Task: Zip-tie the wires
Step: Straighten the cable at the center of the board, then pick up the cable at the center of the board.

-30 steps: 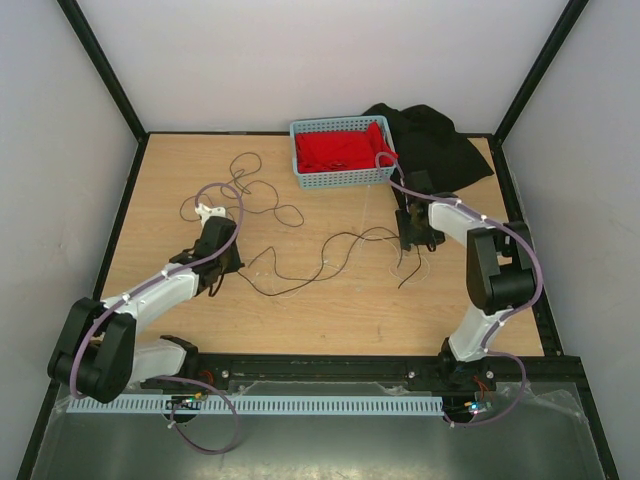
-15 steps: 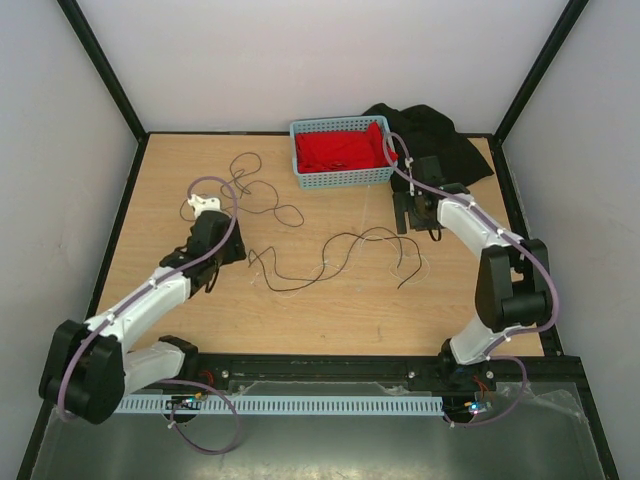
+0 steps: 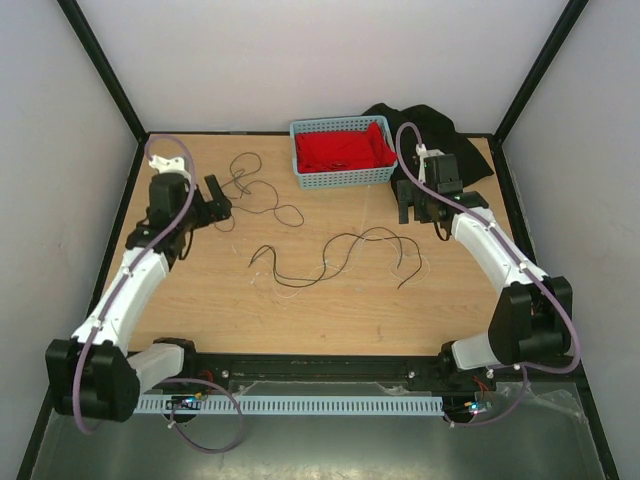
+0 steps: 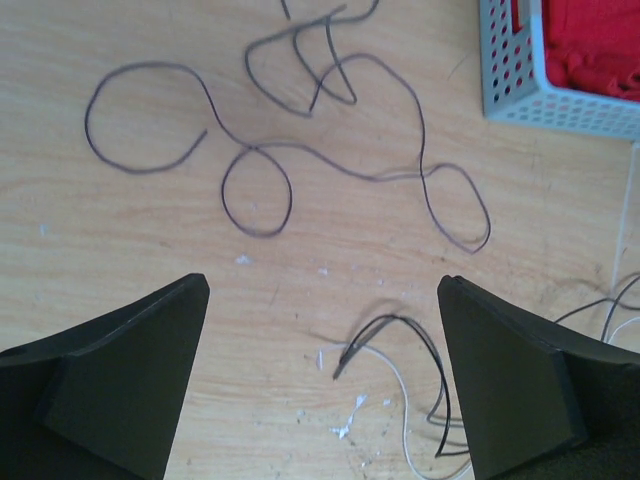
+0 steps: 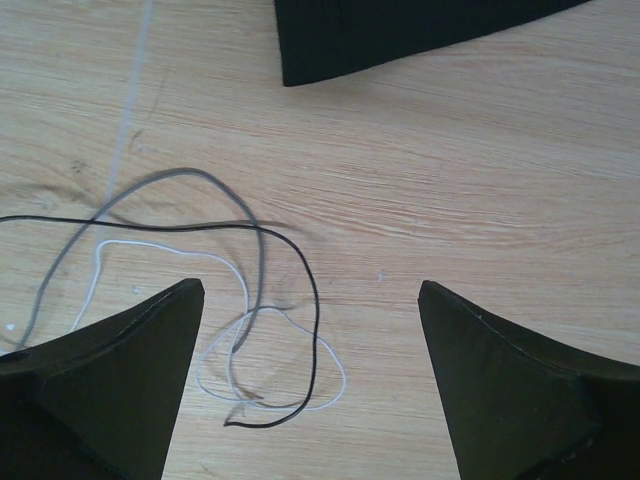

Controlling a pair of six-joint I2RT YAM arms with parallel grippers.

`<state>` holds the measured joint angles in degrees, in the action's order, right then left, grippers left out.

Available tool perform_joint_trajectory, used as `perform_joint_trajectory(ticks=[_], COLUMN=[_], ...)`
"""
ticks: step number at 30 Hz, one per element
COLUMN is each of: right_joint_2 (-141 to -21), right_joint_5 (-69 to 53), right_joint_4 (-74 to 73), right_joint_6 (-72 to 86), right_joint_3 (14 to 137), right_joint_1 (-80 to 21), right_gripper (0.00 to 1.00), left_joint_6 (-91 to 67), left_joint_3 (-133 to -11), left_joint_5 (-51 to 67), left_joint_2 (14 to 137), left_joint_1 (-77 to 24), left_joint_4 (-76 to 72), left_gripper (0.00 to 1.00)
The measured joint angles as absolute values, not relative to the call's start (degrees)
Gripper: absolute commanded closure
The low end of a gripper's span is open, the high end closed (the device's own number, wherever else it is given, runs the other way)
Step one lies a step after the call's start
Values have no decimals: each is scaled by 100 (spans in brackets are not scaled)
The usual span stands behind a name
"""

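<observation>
Left hand (image 3: 217, 193) and right hand (image 3: 414, 208) are hovering wide open and empty over the worktop (image 3: 200, 300). The wires (image 3: 330, 250) are sprawling loose mid-worktop, beside a pale strip, seemingly the zip tie (image 5: 130, 100). Bundling looks unstarted, and gathering the strands likely comes next.

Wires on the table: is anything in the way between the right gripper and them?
Nothing visible is. The right gripper hangs open over the table, with the wires lying loose just below it. The black cloth lies off to one side.
</observation>
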<state>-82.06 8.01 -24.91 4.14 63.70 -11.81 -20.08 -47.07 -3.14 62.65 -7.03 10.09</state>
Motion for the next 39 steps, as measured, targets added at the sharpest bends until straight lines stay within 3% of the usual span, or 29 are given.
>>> perform_joint_trajectory(ticks=[8,17,21,25,30,39], right_joint_2=[-8060,-8044,-8014,-8007,-7992,-7981], right_joint_5=[187,-366,-478,-554,-567,-731], right_joint_4=[-2099,-1907,-1859,-1802,-1782,-1752], right_joint_6=[517,626,644,646,646,690], right_joint_3=[6095,5808,5778,5776,5767,5767], right_joint_1=[-1181,-1181,-1181,-1181,-1181,-1181], right_gripper=[0,0,1,0,0,0], left_joint_6=[-1710,-1691,-1688,-1669,-1647,-1334], left_joint_3=[-6309,-7922,-8412,-8796,-8923,-8934], left_joint_5=[1118,1957,2023,2060,2058,2102], left_joint_2=[7940,10431,11238,11828,12108,11747], left_joint_1=[158,134,47,-40,-115,-169], left_joint_4=[1129,1179,1243,1267,1313,1372], left_gripper=[11,20,37,71,98,100])
